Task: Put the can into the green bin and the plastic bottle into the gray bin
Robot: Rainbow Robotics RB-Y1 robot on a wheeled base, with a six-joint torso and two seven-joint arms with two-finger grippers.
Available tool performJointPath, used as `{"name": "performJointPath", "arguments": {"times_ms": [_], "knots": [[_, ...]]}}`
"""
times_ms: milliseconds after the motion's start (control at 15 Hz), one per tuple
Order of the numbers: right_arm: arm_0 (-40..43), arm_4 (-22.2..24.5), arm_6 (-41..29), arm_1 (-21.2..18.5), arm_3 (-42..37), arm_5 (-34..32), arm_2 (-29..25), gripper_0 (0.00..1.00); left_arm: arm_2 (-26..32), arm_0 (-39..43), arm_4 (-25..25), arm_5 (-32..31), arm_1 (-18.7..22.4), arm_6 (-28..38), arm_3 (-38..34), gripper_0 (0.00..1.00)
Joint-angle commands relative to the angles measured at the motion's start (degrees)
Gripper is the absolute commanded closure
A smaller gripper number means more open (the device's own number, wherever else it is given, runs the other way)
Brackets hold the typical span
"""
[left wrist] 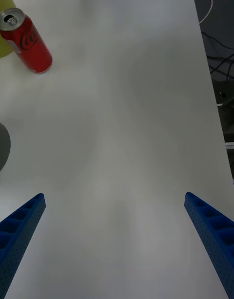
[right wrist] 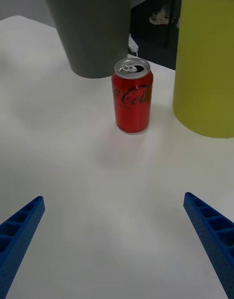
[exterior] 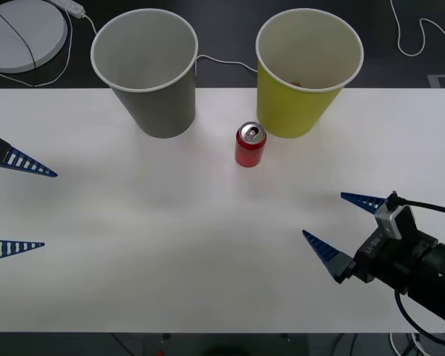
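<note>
Can (exterior: 250, 144) stands upright on the counter (exterior: 170, 245), long axis vertical, pull tab up. It sits just beside the green bin (exterior: 304, 74), at that bin's near-left foot, with the gray bin (exterior: 148, 70) farther left and apart from it.

My right gripper (exterior: 340, 220) is at the near right, jaws spread wide, nothing in them. Can lies far and left of it, dead ahead between the fingers in the right wrist view. My left gripper (exterior: 18, 210) is at the left edge, jaws also spread and empty, can well off to its right.

Right arm looks nearer and already lined up, so I'd take the can with it: straight reach, side grasp across the body. Green bin wall is close on the can's right, so finger clearance there looks tight. No plastic bottle seen on the counter.
</note>
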Motion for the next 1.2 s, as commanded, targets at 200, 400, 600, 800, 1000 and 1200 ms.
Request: {"name": "performJointPath", "arguments": {"times_ms": [200,400,600,800,1000,1200], "knots": [[-7.21,-0.74,-2.26,0.99,0.00,10.89,9.86,0.00,0.00,0.00,0.01,0.00,0.00,0.00,0.00,0.00],[-12.22,7.44,-12.81,1.35,0.00,20.82,18.39,0.00,0.00,0.00,0.01,0.00,0.00,0.00,0.00,0.00],[-18.46,17.81,-23.62,1.70,2.55,30.84,28.67,0.00,0.00,0.00,0.01,0.00,0.00,0.00,0.00,0.00],[-23.21,26.42,-33.28,4.33,8.44,32.86,33.68,0.00,0.00,0.00,0.01,0.00,0.00,0.00,0.00,0.00],[-26.37,31.87,-39.26,6.97,13.01,33.92,36.40,0.00,0.00,0.00,0.01,0.00,0.00,0.00,0.00,0.00],[-29.97,36.70,-44.18,10.49,18.28,34.88,38.78,0.00,0.00,0.00,0.01,0.00,0.00,0.00,0.00,0.00]]}}
